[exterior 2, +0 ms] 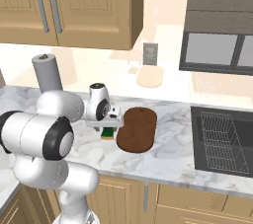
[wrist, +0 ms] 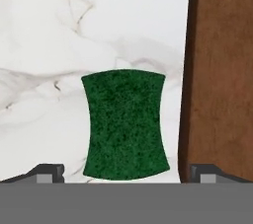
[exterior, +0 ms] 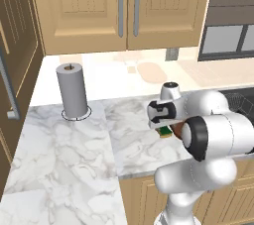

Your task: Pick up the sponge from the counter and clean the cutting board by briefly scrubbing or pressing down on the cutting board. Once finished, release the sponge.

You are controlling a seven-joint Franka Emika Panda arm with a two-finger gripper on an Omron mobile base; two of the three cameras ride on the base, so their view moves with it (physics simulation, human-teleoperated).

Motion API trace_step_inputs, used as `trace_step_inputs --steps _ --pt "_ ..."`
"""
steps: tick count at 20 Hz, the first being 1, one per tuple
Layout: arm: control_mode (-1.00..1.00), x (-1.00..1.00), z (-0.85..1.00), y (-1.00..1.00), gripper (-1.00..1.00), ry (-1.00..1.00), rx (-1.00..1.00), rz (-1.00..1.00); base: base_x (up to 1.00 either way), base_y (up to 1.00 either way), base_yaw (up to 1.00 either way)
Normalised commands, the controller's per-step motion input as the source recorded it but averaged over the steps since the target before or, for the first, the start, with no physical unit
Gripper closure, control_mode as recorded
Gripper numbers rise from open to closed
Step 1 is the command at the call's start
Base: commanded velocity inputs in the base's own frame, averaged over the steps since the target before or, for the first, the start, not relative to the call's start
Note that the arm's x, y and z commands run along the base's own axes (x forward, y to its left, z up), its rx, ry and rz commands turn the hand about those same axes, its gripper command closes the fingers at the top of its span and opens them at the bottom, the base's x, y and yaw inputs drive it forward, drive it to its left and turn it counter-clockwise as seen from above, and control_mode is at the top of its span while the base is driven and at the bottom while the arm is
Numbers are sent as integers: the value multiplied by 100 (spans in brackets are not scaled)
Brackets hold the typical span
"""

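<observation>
The sponge (wrist: 126, 124) lies flat on the marble worktop (exterior: 64, 149), just left of the cutting board (exterior 2: 137, 129), with a thin strip of marble between the two. The gripper (wrist: 126, 174) hangs straight above it. In the hand view the two finger tips (wrist: 47, 172) stand wide apart, one on each side of the sponge, so the jaws are parted and hold nothing.

The main risk, as I judge it, lies on the board side. The right finger tip sits over the edge of the cutting board rather than over bare marble, so a straight descent could land that finger on the wood, stop short of the sponge, or nudge the board. A small shift to the left before lowering would avoid this. Closing too high could also pinch only the green top and let the sponge slip out.

Much is hidden. In both base views the hand covers only the far part of the sponge, leaving most of its green top and its yellow near side in view. The height of the fingers above the worktop is hard to judge. The left base view shows barely a sliver of the board behind the arm.
</observation>
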Motion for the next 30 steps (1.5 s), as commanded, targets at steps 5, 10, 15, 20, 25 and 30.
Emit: trace_step_inputs --steps 5,10,15,20,25,30 --pt "-100 8 -21 0 -100 0 0 0 0 0 0" --pt "-100 8 -25 4 -100 0 0 0 0 0 0" --pt "-100 3 -26 15 -100 0 0 0 0 0 0" --pt "-100 1 -23 25 -100 -2 0 0 0 0 0" --pt "-100 1 -19 29 100 0 0 0 0 0 0" --pt "-100 -2 -2 9 100 -4 0 0 0 0 0"
